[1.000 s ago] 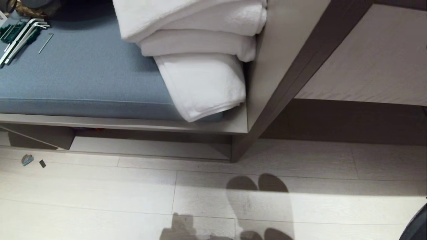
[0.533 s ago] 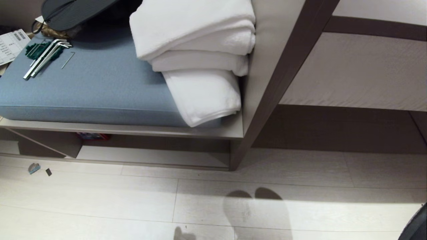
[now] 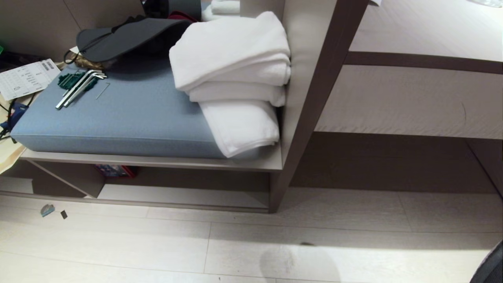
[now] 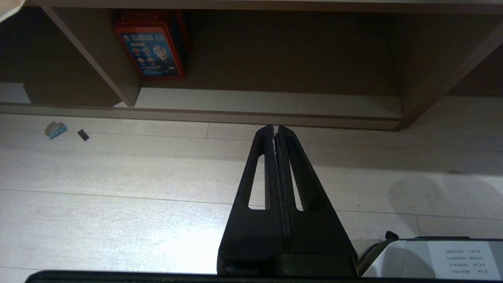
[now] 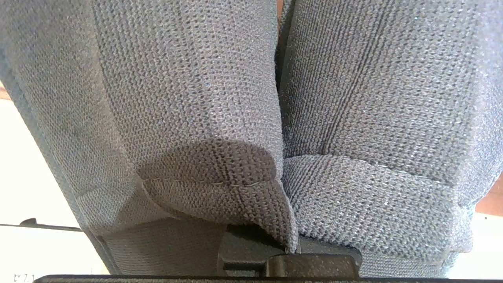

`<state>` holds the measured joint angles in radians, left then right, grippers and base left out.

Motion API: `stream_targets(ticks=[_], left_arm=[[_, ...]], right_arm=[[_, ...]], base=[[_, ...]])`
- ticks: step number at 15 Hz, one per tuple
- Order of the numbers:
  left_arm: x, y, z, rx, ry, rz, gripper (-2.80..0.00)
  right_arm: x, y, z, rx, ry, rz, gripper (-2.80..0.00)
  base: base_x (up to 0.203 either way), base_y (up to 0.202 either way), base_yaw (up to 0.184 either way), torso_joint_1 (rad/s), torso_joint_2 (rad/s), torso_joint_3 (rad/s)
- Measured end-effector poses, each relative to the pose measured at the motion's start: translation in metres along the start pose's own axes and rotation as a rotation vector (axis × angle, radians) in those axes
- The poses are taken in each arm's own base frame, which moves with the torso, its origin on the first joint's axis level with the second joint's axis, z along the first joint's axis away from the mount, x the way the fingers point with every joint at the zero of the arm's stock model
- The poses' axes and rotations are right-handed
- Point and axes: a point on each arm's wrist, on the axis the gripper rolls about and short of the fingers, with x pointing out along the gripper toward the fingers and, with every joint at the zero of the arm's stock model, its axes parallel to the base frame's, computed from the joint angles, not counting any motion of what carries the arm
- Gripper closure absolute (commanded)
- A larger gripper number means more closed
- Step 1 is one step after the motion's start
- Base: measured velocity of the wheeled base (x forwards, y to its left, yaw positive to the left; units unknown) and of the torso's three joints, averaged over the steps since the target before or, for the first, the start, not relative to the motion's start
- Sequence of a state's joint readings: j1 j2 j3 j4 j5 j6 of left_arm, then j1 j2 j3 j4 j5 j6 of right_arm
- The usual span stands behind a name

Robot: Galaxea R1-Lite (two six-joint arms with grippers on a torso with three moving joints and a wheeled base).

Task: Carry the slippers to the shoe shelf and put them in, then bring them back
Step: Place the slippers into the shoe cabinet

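Tilting upward, head view now revealing more blue-cushioned worktop [image 3: 118,118]; shoe shelf [image 3: 184,194] sliding downward in view. Right end effector [image 5: 289,251] pinching slippers [image 5: 251,118]; left end effector [image 4: 276,131] pressed together.

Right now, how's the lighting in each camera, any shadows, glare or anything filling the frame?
Head view: a soft rounded shadow falls on the floor, and the shoe shelf is dim. Left wrist view: a bright patch glares on the floor beside the shut left gripper. Right wrist view: the slippers fill the frame.
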<state>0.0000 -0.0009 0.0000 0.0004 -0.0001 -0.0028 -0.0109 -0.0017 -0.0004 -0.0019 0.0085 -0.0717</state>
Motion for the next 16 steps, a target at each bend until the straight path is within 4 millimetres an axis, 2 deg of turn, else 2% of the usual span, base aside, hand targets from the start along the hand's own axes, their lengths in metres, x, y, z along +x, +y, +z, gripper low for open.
stream_targets(ticks=[16], left_arm=[[0.0,0.0,0.0001,0.0,-0.001,0.0,0.0]], right_arm=[[0.0001,0.0,0.0,-0.002,0.0,0.0,0.0]], base=[[0.0,0.0,0.0,0.003,0.0,0.203]])
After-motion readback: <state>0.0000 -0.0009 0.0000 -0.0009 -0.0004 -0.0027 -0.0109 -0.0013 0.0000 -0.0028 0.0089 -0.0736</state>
